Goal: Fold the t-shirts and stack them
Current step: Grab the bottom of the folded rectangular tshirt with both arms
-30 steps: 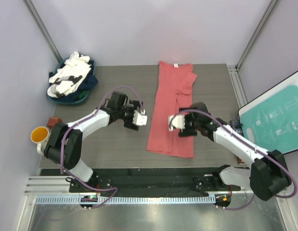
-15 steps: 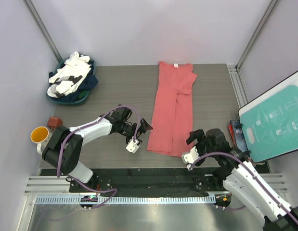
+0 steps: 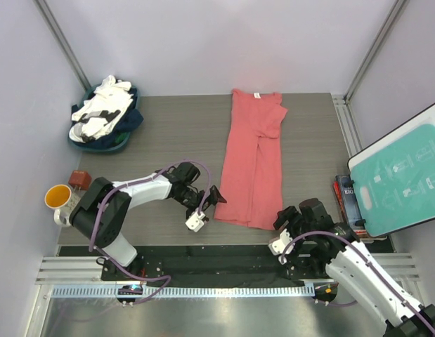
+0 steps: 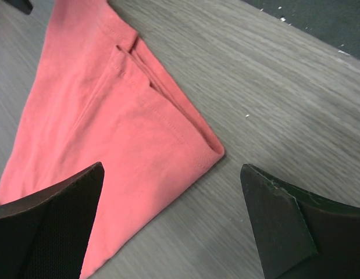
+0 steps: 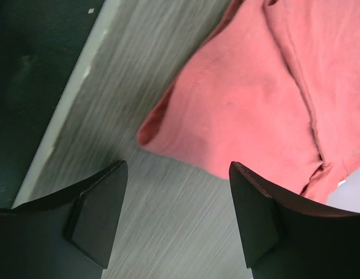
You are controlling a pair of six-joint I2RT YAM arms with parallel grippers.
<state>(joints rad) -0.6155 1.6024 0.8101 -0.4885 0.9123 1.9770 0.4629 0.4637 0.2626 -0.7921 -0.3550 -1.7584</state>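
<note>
Top external: the coral-red t-shirt (image 3: 254,161), folded into a long strip, lies mid-surface (image 3: 168,126), neck tag at the far end. The left end effector (image 3: 206,208) sits by its near-left corner, the right end effector (image 3: 280,230) by its near-right corner. White and navy t-shirts (image 3: 103,112) are heaped at the far left.

Left wrist: the fingers (image 4: 52,226) stand wide apart, with the shirt's folded corner between them, ungripped.

Right wrist: the fingers (image 5: 92,215) are apart and hold nothing; the shirt's corner lies just beyond.
</note>
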